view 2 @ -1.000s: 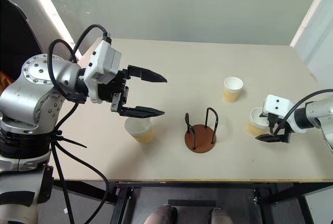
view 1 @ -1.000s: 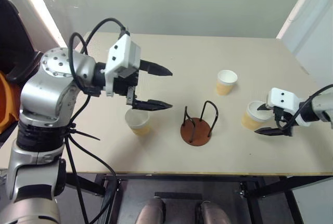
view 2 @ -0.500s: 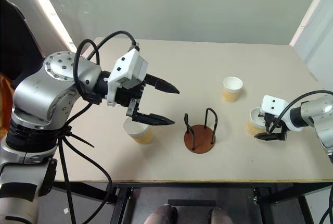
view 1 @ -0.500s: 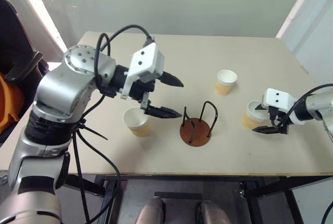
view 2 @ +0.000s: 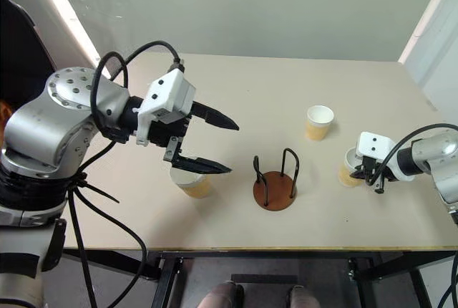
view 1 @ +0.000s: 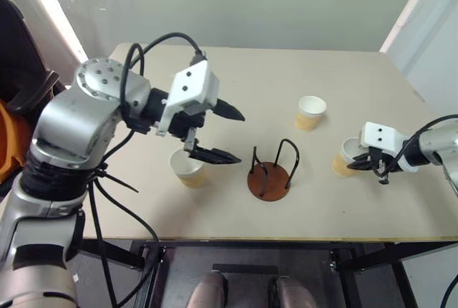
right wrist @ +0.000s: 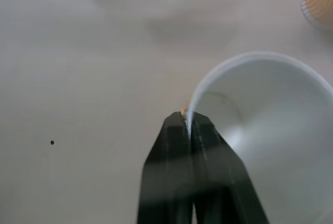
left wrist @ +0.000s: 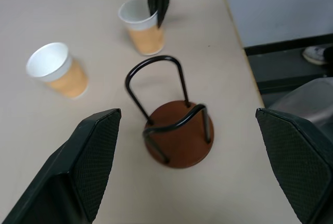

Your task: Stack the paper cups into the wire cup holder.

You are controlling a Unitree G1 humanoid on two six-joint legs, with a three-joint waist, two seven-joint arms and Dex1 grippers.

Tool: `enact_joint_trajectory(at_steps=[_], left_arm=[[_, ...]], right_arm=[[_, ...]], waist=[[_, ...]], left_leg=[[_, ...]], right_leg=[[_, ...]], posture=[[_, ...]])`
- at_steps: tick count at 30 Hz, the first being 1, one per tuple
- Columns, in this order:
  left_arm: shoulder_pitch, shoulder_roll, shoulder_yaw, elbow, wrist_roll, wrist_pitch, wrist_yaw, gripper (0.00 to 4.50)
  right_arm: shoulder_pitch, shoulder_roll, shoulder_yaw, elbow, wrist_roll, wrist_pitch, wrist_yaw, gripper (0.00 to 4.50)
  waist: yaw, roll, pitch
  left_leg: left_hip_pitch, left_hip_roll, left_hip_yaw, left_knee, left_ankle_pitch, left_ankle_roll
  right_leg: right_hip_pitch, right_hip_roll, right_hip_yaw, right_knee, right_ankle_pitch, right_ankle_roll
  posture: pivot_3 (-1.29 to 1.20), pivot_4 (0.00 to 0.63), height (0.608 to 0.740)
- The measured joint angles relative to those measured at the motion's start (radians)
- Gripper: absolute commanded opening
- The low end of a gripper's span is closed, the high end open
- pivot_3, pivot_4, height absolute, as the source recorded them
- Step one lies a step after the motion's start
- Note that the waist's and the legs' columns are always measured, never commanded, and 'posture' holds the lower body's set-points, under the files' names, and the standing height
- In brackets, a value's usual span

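Note:
The wire cup holder (view 1: 270, 179), black loops on a reddish-brown disc, stands empty near the table's front middle. One paper cup (view 1: 188, 168) stands left of it, a second (view 1: 310, 112) farther back to the right, and a third (view 1: 344, 159) to the holder's right. My right gripper (right wrist: 188, 120) is shut on the near wall and rim of that third cup (right wrist: 260, 130). My left gripper (view 1: 241, 138) hangs open above the left cup, its fingers (left wrist: 88, 161) pointing toward the holder (left wrist: 179, 135), with nothing between them.
The beige table (view 1: 236, 215) has its front edge close in front of the holder, and its right edge runs just beyond the right arm. A pale wall stands behind the table's far edge.
My right gripper's fingers have closed on the rim of the right-hand cup. The left gripper has tipped a little downward toward the holder and stays open.

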Motion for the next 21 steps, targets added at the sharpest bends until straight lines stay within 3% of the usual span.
enact_joint_trajectory(at_steps=[10,14,21], left_arm=[[0.039,0.033,0.028,0.019,0.017,-0.019,0.015,4.48],[0.059,0.037,0.039,0.011,0.016,-0.027,0.01,4.48],[0.068,0.044,0.039,0.011,0.017,-0.037,0.011,4.48]], right_arm=[[-0.314,0.018,-0.168,-0.2,0.338,0.177,0.103,0.03],[-0.413,0.116,-0.091,-0.248,0.362,0.165,0.128,0.03],[-0.414,0.174,0.062,-0.232,0.286,0.064,0.17,0.03]], waist=[[-0.004,0.0,0.0],[-0.011,0.0,0.0],[-0.011,0.0,0.0]], left_leg=[[0.0,0.0,-0.001,-0.007,0.003,-0.004],[0.002,0.001,-0.001,-0.01,0.004,-0.005],[0.001,0.001,-0.002,-0.011,0.004,-0.005]], right_leg=[[-0.002,0.0,-0.001,0.0,-0.005,-0.005],[-0.003,0.001,-0.001,0.001,-0.006,-0.007],[-0.004,0.001,-0.002,0.001,-0.006,-0.006]], posture=[[0.0,0.15,0.74],[0.0,0.15,0.74],[0.0,0.15,0.74]])
